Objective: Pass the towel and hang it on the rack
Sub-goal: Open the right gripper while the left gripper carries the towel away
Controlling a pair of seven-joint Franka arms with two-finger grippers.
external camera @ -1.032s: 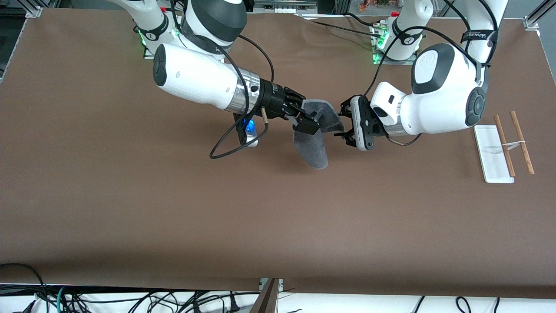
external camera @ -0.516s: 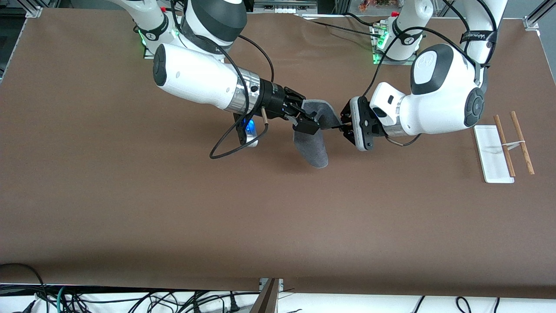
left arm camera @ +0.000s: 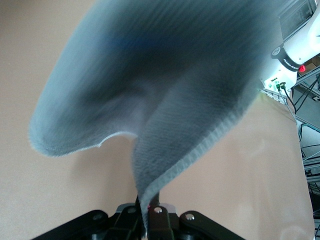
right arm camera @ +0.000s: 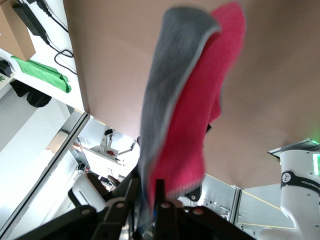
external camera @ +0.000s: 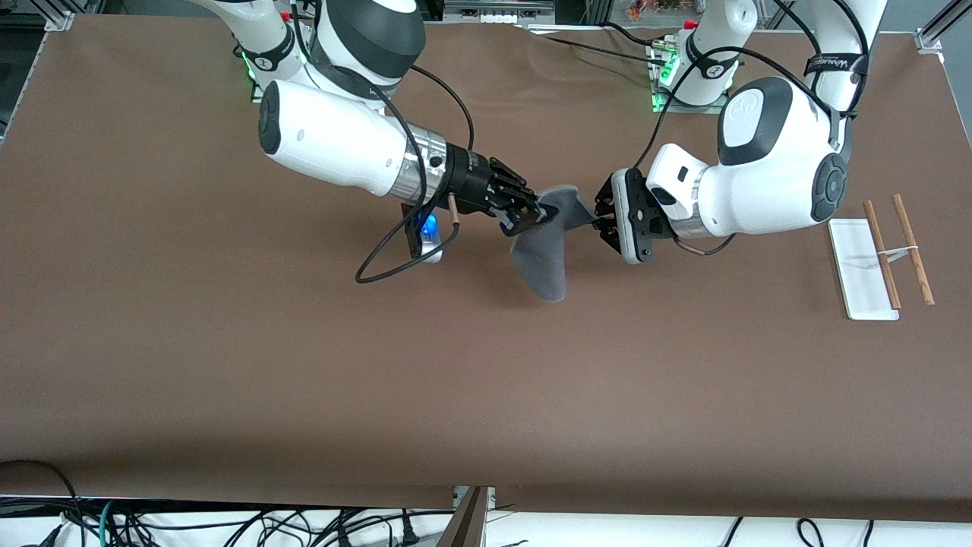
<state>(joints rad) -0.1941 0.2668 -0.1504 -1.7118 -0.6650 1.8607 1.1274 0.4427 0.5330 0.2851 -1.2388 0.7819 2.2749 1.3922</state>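
Observation:
The towel (external camera: 543, 258) hangs in the air over the middle of the table, dark grey side showing, stretched between both grippers. My left gripper (external camera: 604, 220) is shut on its corner; in the left wrist view the grey towel (left arm camera: 165, 100) rises from the closed left gripper (left arm camera: 149, 212). My right gripper (external camera: 535, 215) has its jaws a little apart, with the folded grey and crimson towel (right arm camera: 185, 110) still running between them in the right wrist view, where the right gripper (right arm camera: 146, 195) shows low down. The rack (external camera: 858, 273) stands at the left arm's end of the table.
A black cable loop (external camera: 380, 262) and a blue-lit camera (external camera: 429, 228) hang under the right wrist. Both arm bases stand along the edge of the table farthest from the front camera. The brown table cover (external camera: 486, 395) is bare nearer the front camera.
The left gripper closed on the towel's corner. The right gripper then loosened and drew back toward its own base, and the towel slid partly out and pulled narrower.

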